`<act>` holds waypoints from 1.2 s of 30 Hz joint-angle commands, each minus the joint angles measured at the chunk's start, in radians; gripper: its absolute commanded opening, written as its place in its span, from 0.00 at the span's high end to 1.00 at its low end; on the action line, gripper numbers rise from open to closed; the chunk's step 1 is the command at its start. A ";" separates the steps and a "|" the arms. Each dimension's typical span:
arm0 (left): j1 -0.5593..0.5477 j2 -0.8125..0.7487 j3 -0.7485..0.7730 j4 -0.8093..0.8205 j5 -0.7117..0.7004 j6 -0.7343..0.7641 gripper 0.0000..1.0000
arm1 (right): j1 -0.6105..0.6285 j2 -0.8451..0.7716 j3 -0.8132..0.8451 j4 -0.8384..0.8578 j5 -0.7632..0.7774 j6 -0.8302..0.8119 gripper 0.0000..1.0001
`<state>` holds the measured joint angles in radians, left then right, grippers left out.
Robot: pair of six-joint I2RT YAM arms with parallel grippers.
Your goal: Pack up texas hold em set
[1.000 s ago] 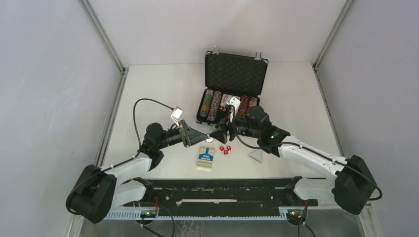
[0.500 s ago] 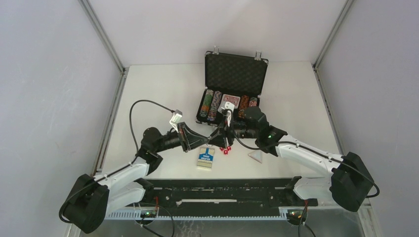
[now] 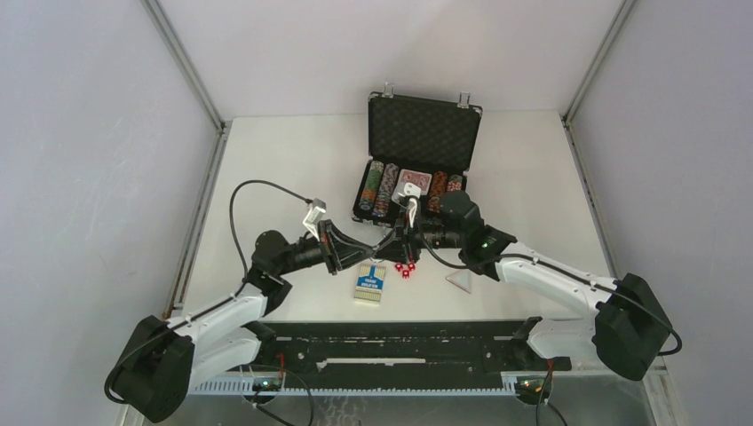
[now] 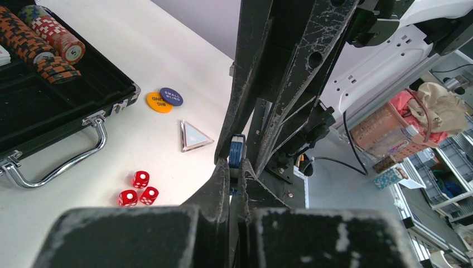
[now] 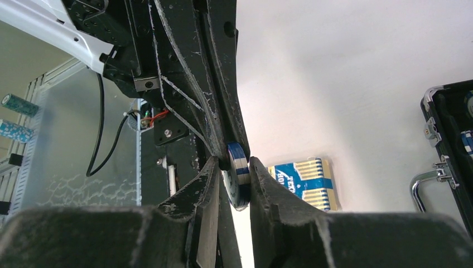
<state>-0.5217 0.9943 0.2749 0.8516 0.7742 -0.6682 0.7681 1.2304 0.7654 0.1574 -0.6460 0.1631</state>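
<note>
The black briefcase (image 3: pixel 424 133) stands open at the back, with rows of poker chips (image 3: pixel 380 188) and red-backed cards (image 3: pixel 414 180) in its tray. My left gripper (image 3: pixel 377 254) and right gripper (image 3: pixel 389 248) meet tip to tip in front of it. Both are closed on a small stack of blue-and-white chips, which shows in the left wrist view (image 4: pixel 237 152) and the right wrist view (image 5: pixel 239 178). The blue card box (image 3: pixel 370 283), three red dice (image 3: pixel 406 268) and the triangle piece (image 3: pixel 460 280) lie on the table below them.
Orange and purple round buttons (image 4: pixel 165 100) lie beside the triangle (image 4: pixel 193 135), hidden under my right arm in the top view. The case's silver handle (image 4: pixel 61 162) sticks out toward the dice (image 4: pixel 138 188). The card box (image 5: pixel 304 180) lies just in front of my right fingers.
My right gripper has come slightly toward the front to meet my left gripper, which rose slightly. In the last half second almost nothing moved.
</note>
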 commanded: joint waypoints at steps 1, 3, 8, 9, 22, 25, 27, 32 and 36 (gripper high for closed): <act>-0.013 -0.017 -0.017 0.039 0.008 0.028 1.00 | -0.017 -0.025 0.003 0.021 0.028 -0.007 0.71; -0.012 -0.015 -0.016 0.034 0.009 0.034 1.00 | -0.029 -0.030 -0.008 0.027 0.015 -0.005 0.71; -0.013 -0.024 -0.020 0.033 0.008 0.042 1.00 | -0.055 -0.041 -0.031 0.047 0.002 0.003 0.71; -0.012 -0.024 -0.020 0.033 0.009 0.041 1.00 | -0.060 -0.042 -0.034 0.049 0.001 0.005 0.70; -0.014 -0.024 -0.020 0.033 0.014 0.044 1.00 | -0.092 -0.055 -0.058 0.074 -0.019 0.025 0.74; -0.014 -0.021 -0.019 0.033 0.011 0.042 1.00 | -0.090 -0.054 -0.064 0.099 -0.027 0.036 0.89; -0.013 -0.025 -0.020 0.023 -0.015 0.039 1.00 | -0.090 -0.054 -0.069 0.118 -0.035 0.043 0.97; -0.014 -0.048 -0.011 -0.075 -0.111 0.066 0.83 | -0.090 -0.044 -0.071 0.120 -0.031 0.039 1.00; -0.012 -0.067 -0.003 -0.177 -0.248 0.083 0.73 | -0.092 -0.029 -0.071 0.133 -0.027 0.031 1.00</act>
<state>-0.5327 0.9611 0.2745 0.7624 0.6682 -0.6209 0.6884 1.1969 0.6937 0.2287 -0.6964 0.1967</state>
